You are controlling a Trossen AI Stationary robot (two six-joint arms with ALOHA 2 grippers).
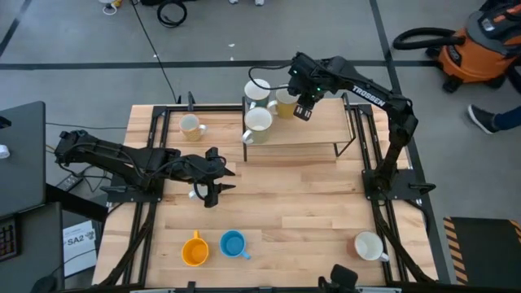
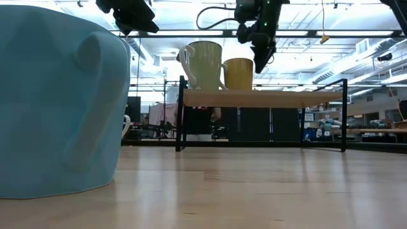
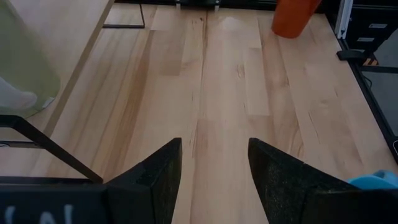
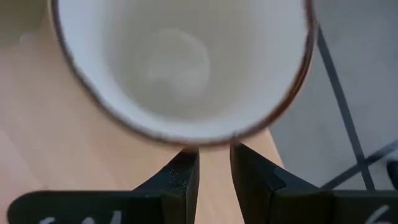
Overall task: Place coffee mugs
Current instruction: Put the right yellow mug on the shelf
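A raised wooden shelf [image 1: 301, 134] stands at the table's far middle. Two mugs with white insides [image 1: 258, 89] [image 1: 258, 120] stand upright on its left part. Beside them is a tan mug [image 1: 285, 103] with a brown rim and a white inside [image 4: 180, 62]. My right gripper [image 1: 303, 110] is just right of this mug, pointing steeply down and part open at its rim. My left gripper [image 1: 210, 194] hangs open over the bare table left of centre, nothing between its fingers [image 3: 155, 180]. My right gripper comes from above, slanting down, and meets the tan mug just outside its rim [image 4: 211, 144]. Its fingers stand close together. The rim and the fingers hide the part between them. The mug [image 2: 238, 73] is upright, its base at shelf level; whether it rests there I cannot tell.
On the table stand a cream mug [image 1: 191, 126] at the far left, an orange mug [image 1: 194, 250] and a blue mug [image 1: 234, 244] near the front, and an orange-red mug with a white inside [image 1: 370, 246] at the front right. The shelf's right half [image 2: 299, 97] is bare.
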